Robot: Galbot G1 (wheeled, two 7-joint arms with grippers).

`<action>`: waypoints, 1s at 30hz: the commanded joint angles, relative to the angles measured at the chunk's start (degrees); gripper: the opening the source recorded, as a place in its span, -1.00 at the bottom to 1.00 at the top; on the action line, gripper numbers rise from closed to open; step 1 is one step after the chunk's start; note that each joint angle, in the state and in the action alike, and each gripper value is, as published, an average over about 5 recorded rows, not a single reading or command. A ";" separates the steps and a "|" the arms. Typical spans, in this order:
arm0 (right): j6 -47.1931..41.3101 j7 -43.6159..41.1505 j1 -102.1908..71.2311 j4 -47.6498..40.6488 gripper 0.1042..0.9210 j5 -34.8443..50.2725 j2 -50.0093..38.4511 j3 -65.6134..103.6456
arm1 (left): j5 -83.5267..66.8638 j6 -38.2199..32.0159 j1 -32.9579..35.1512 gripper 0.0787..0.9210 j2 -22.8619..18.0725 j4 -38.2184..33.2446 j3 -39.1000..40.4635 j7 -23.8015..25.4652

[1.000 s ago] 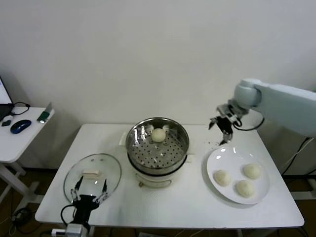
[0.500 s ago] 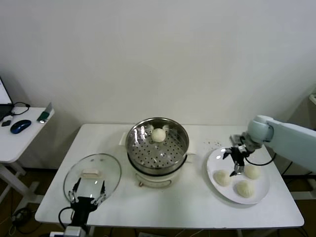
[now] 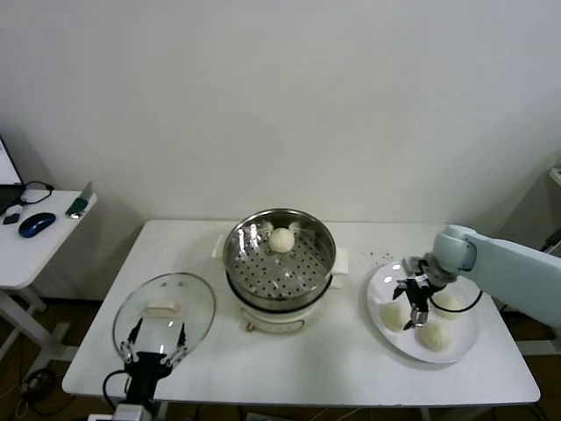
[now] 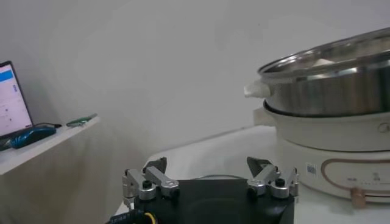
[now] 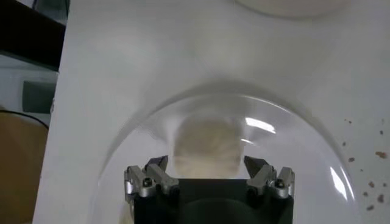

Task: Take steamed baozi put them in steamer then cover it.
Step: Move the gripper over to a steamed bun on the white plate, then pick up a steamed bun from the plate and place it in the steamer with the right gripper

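The steamer (image 3: 280,267) stands mid-table with one baozi (image 3: 281,239) on its perforated tray; it also shows in the left wrist view (image 4: 329,109). Three baozi lie on a white plate (image 3: 463,344) at the right: one (image 3: 393,315), one (image 3: 435,334), one (image 3: 451,302). My right gripper (image 3: 409,304) is open, low over the plate, its jaws either side of the left baozi (image 5: 207,149). My left gripper (image 3: 156,349) is open and empty by the table's front left edge, next to the glass lid (image 3: 164,312).
A side table (image 3: 35,237) at the far left carries a mouse (image 3: 36,224) and small items. Dark crumbs (image 3: 379,257) speckle the table behind the plate. The wall stands close behind the table.
My right gripper has come down from behind the plate and moved toward the table's front, settling low over the left baozi. The left arm has barely moved.
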 commanded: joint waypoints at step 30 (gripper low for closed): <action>0.96 -1.17 9.51 -3.31 0.39 5.63 1.73 -3.42 | -0.02 0.07 -0.13 0.77 -0.02 0.39 0.59 -0.03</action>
